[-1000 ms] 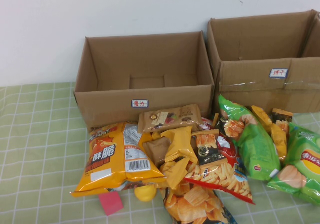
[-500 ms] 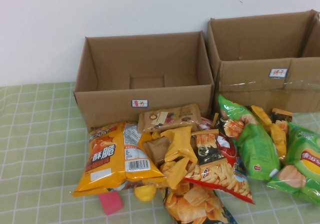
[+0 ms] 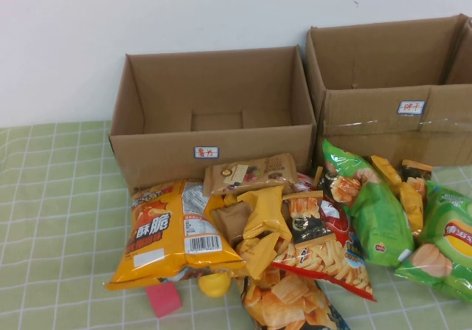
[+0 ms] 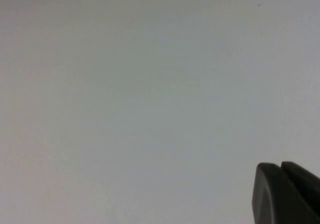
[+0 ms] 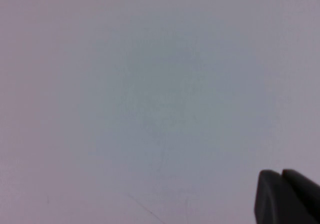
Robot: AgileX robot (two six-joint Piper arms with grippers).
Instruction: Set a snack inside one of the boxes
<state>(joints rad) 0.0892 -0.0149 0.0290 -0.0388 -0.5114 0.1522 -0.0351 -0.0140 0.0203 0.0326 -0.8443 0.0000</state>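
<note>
Two open, empty cardboard boxes stand at the back: the left box (image 3: 214, 134) and the right box (image 3: 369, 116). A heap of snacks lies in front of them: a big orange bag (image 3: 166, 230), a brown packet (image 3: 249, 173), a red chips bag (image 3: 324, 252), a green bag (image 3: 372, 208) and another green bag (image 3: 446, 241). Neither arm shows in the high view. My left gripper (image 4: 280, 171) and my right gripper (image 5: 281, 176) each show only as dark fingertips pressed together against a blank pale wall, holding nothing.
A pink block (image 3: 163, 298) and a yellow ball (image 3: 214, 283) lie at the near edge of the heap. The green checked tablecloth (image 3: 51, 212) lies to the left of the snacks. A white wall stands behind the boxes.
</note>
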